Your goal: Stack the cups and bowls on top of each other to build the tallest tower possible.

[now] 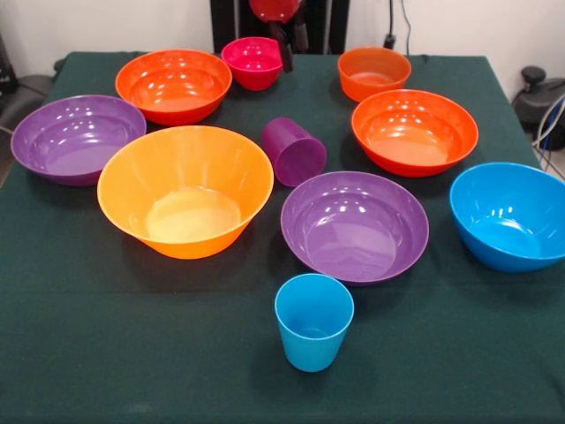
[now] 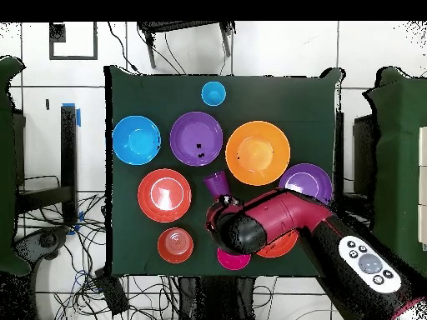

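My gripper (image 1: 290,40) hangs at the table's far edge, just right of the small magenta bowl (image 1: 253,62), and holds nothing that I can see. The purple cup (image 1: 293,151) lies tipped over mid-table; the light blue cup (image 1: 313,320) stands upright at the front. Standing apart, unstacked, are two red-orange bowls (image 1: 174,86) (image 1: 414,131), the small orange bowl (image 1: 373,72), two purple bowls (image 1: 77,138) (image 1: 355,225), the big orange bowl (image 1: 185,188) and the blue bowl (image 1: 512,215). In the overhead view the arm (image 2: 283,218) hides the gripper and part of one red-orange bowl (image 2: 283,247).
The table has a dark green cloth (image 1: 132,353). A strip of bare cloth runs along the front on both sides of the light blue cup. Cables and floor tiles surround the table in the overhead view.
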Controlling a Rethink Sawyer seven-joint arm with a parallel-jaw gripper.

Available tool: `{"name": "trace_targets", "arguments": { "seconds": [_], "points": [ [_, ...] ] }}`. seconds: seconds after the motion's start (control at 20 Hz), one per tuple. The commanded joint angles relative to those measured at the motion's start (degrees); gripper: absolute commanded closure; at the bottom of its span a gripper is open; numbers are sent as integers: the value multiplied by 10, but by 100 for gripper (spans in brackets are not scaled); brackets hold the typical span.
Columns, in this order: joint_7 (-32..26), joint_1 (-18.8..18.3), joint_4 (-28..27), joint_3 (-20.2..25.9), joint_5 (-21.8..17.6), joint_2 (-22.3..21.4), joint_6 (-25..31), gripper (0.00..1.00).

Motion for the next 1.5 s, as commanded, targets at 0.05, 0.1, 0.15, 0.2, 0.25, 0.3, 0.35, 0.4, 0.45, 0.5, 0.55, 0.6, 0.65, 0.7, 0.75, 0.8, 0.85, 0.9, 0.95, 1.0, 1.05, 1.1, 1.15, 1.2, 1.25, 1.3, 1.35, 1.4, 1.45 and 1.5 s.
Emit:
{"name": "trace_targets", "arguments": {
  "seconds": [0.05,0.1,0.15,0.2,0.25,0.3,0.35,0.4,0.45,0.5,0.55,0.6,0.65,0.7,0.75,0.8,0.85,0.9,0.95,1.0,1.05,1.1,1.15,1.2,1.25,1.3,1.35,1.4,1.45,1.5],
  "points": [
    [-21,-11,56,-28,-62,0,-2,0],
    [-24,-13,58,-27,-64,-1,0,0],
    [-26,-17,61,-26,-68,-1,-1,0],
    [-29,-18,62,-25,-70,1,1,0],
    [-31,-21,65,-24,-73,1,1,0],
    [-31,-21,65,-23,-77,3,1,0],
    [-34,-24,66,-21,-80,5,0,0],
    [-34,-24,67,-20,-83,6,-1,0],
    [-36,-27,67,-19,-86,8,0,0],
    [-37,-28,68,-17,-88,9,0,0],
    [-40,-29,66,-15,-89,10,2,0],
    [-44,-31,65,-15,-92,12,4,0],
    [-49,-32,62,-13,-92,14,8,0],
    [-51,-34,61,-12,-93,15,9,0],
    [-53,-35,61,-11,-94,16,11,0],
    [-62,-39,60,-9,-97,21,13,0],
    [-64,-40,59,-8,-99,24,14,0],
    [-70,-46,59,-7,-102,26,14,0],
    [-71,-48,60,-6,-105,27,12,0],
    [-79,-58,61,-5,-109,29,12,0],
    [-86,-67,63,-4,-113,30,11,0],
    [-88,-71,63,-4,-115,32,10,0],
    [-89,-73,64,-3,-119,33,8,0],
    [-90,-76,65,-3,-123,34,6,0],
    [-91,-79,65,-1,-126,35,4,0],
    [-89,-76,64,1,-127,37,3,0],
    [-91,-78,63,3,-129,40,5,0],
    [-88,-74,61,4,-129,42,6,0],
    [-90,-75,59,7,-129,44,7,0],
    [-88,-72,58,8,-129,47,7,0]
  ]
}}
